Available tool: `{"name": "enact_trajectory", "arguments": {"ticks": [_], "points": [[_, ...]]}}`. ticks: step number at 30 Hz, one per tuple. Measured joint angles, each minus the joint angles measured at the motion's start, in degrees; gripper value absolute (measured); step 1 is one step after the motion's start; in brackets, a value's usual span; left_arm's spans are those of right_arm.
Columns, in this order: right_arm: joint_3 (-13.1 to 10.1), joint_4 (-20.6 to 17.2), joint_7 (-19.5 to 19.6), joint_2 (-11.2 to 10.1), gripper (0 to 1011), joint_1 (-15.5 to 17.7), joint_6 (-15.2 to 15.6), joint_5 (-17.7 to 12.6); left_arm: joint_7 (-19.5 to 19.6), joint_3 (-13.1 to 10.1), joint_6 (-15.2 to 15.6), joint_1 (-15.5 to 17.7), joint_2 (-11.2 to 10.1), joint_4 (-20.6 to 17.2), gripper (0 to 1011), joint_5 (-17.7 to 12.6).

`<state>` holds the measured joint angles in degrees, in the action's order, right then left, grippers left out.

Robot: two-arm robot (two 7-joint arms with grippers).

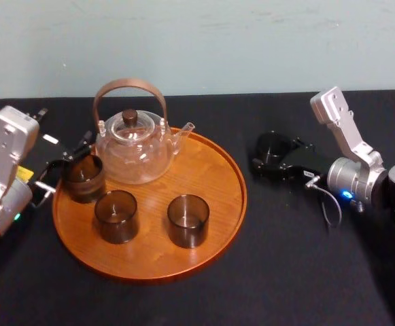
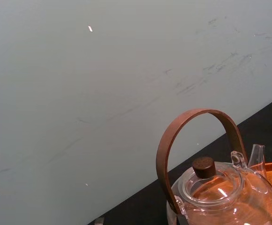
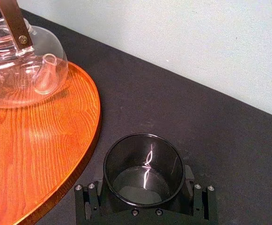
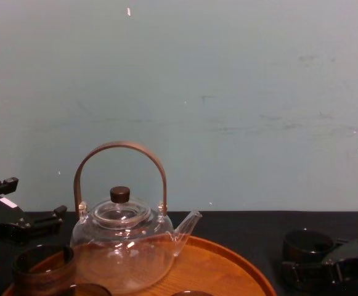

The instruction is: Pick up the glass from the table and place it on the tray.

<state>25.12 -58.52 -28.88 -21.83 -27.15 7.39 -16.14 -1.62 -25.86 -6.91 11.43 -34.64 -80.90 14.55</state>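
The glass (image 3: pixel 143 161) sits between the right gripper's (image 3: pixel 144 180) jaws, just beside the tray (image 3: pixel 42 145).

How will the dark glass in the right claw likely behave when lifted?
The dark glass looks smooth and shiny, so it may slip in the right claw. Thin walls: probably fragile. Short and wide, it likely won't tip.

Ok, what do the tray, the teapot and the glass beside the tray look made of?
Tray: wood, visible grain, smooth orange-brown sheen. Teapot: clear glass, see-through with highlights; its handle looks like wood or leather, unclear. Glass, between the right gripper's jaws: dark smoked glass, probably; translucent, glossy rim. Left gripper sits at the tray's left edge.
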Motion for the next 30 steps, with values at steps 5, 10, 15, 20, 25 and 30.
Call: {"name": "enact_trajectory", "arguments": {"ticks": [5,10,15,20,25,30], "points": [[0.1,0.2,0.1,0.2,1002,-0.2,0.0,0.5,0.0,0.0,0.0,0.0,0.0,0.0,1001,0.0],[0.1,0.2,0.1,0.2,1002,-0.2,0.0,0.5,0.0,0.0,0.0,0.0,0.0,0.0,1002,0.0],[0.1,0.2,0.1,0.2,978,-0.2,0.0,0.4,0.0,0.0,0.0,0.0,0.0,0.0,1001,0.0],[0.1,0.2,0.1,0.1,904,-0.2,0.0,0.3,0.0,0.0,0.0,0.0,0.0,0.0,1001,0.0],[0.0,0.1,0.1,0.1,904,-0.1,0.0,0.3,0.0,0.0,0.0,0.0,0.0,0.0,1001,0.0],[0.0,0.1,0.1,0.1,904,-0.1,0.0,0.2,0.0,0.0,0.0,0.0,0.0,0.0,1001,0.0]]}}
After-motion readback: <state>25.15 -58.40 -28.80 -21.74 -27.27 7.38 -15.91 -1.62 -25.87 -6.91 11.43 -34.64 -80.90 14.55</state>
